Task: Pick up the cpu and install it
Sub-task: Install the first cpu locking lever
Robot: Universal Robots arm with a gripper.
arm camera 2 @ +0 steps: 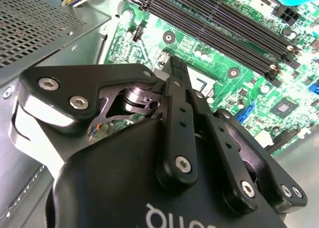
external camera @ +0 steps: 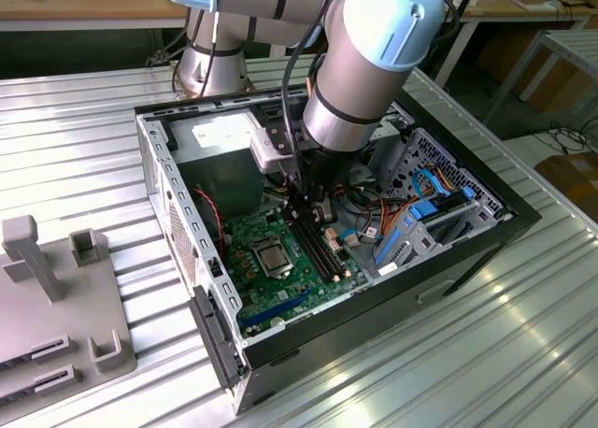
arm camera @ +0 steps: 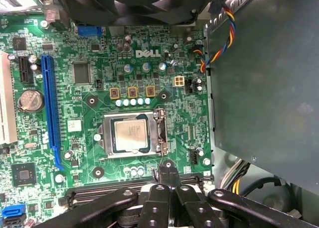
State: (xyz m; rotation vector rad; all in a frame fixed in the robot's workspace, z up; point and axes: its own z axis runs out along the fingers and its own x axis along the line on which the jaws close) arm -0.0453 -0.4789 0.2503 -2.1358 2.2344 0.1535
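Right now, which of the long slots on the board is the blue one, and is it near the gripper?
The single blue expansion slot, across the cpu from the gripper. The black memory slots lie right beside the fingertips.

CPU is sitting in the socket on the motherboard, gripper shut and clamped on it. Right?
Not quite. The CPU does sit in the socket on the motherboard, and the gripper is shut, but it holds nothing: the first wrist view shows its closed tips apart from the CPU, near the memory slots.
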